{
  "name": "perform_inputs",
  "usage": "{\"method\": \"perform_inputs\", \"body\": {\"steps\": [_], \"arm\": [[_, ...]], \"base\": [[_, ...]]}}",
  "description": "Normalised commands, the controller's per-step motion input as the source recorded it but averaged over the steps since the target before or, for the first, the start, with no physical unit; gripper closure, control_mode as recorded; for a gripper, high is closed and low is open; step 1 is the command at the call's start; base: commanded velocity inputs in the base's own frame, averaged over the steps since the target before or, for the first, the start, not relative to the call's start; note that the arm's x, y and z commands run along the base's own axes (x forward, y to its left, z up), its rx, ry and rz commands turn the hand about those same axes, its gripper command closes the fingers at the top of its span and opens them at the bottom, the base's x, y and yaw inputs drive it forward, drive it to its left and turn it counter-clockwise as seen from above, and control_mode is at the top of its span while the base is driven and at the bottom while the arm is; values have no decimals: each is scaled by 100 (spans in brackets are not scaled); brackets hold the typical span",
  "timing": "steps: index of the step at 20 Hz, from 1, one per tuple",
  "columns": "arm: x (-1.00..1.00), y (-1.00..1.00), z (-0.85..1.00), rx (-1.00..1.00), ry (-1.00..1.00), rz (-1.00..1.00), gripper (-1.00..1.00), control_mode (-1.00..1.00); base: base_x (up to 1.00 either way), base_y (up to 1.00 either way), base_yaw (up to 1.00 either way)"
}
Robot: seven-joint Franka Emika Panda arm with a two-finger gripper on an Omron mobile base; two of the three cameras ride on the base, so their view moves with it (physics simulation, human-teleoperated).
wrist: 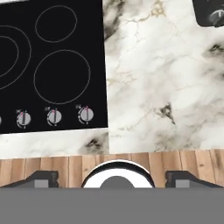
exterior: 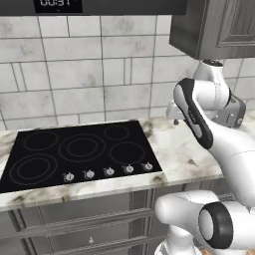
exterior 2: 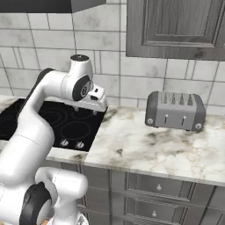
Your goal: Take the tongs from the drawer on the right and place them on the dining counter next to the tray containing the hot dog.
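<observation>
My gripper (exterior 2: 85,110) hangs open over the marble worktop (exterior 2: 145,145), just right of the black cooktop (exterior 2: 66,125), with nothing between its fingers. In the hand view the gripper (wrist: 114,177) looks straight down, its two dark fingertips (wrist: 43,177) set wide apart above the worktop's front edge. In the left base view the gripper (exterior: 173,113) is partly hidden behind my arm. Dark grey drawer fronts (exterior 2: 158,187) under the worktop are all shut. The tongs, the tray, the hot dog and the dining counter are out of view.
A grey toaster (exterior 2: 176,110) stands at the back right of the worktop against the tiled wall. A dark wall cabinet (exterior 2: 176,26) hangs above it. The cooktop (exterior: 74,149) has a row of knobs (wrist: 53,116) along its front. Wooden floor (wrist: 131,162) lies below the counter edge.
</observation>
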Motion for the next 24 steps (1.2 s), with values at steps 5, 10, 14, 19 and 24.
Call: {"method": "perform_inputs", "body": {"steps": [5,10,14,19,24], "arm": [[-22,-69,-49,12,-5,-18,-100,-100],[-29,-91,-38,12,-14,-32,-100,-100],[-38,-76,-16,18,-15,-26,-100,-100],[-38,-70,-15,19,-16,-24,-100,-100],[-27,-61,-22,18,-11,-20,-100,-100]], "base": [[0,0,0],[0,0,0],[0,0,0],[0,0,0],[0,0,0]]}}
